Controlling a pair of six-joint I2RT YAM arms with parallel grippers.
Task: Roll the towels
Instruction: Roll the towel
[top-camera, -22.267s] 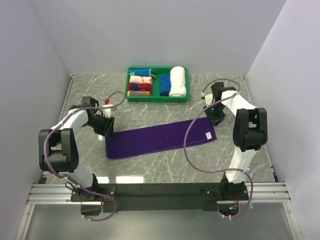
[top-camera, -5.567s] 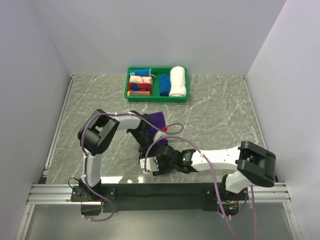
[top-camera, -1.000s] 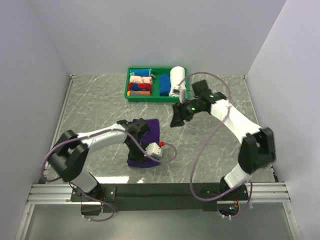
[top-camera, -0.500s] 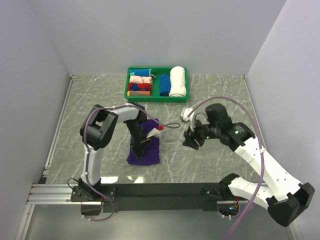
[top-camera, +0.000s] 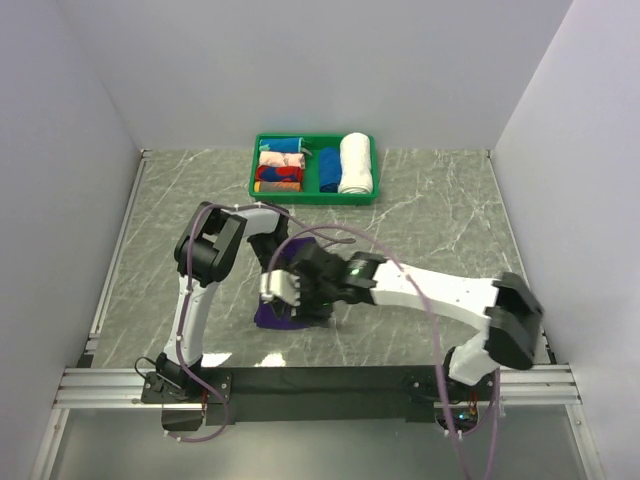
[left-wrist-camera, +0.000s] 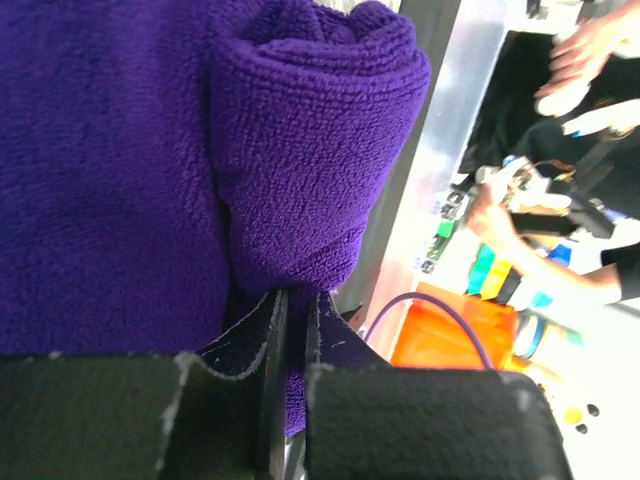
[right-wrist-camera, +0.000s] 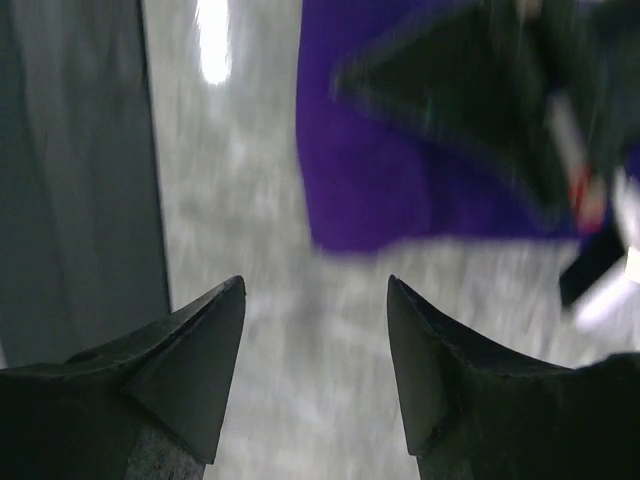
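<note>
The right arm (top-camera: 430, 290) is the biggest change: 0.5 s ago it stood at 3 o'clock of the towel (top-camera: 272, 318), well apart, and now it reaches across to 9 o'clock and covers most of the cloth in the top view. The left arm (top-camera: 215, 250) stays bent over the towel from 12 o'clock. The towel, which 22.3 s ago lay as 1 long flat strip, is now a short thick bundle near 7 o'clock of the table centre; the left wrist view shows 1 edge turned over in a thick, loose fold. I judge that the rolling has barely begun and that the right arm comes to help with it.

The right gripper (right-wrist-camera: 315, 330) is spread wide and holds nothing; it hangs over bare table just beside the near edge of the towel, and its view is blurred. The left gripper (left-wrist-camera: 290, 340) is almost closed, with only a thin slit between the jaws, and purple cloth seems pinched there, under the fold.

Pale plain walls (top-camera: 300, 70) stand on 3 sides. The table (top-camera: 430, 200) is grey-green marble with white veins. At 12 o'clock sits a green tray (top-camera: 315, 198) with several rolled cloths, among them a white roll (top-camera: 355, 163) and a blue roll (top-camera: 328, 170)
</note>
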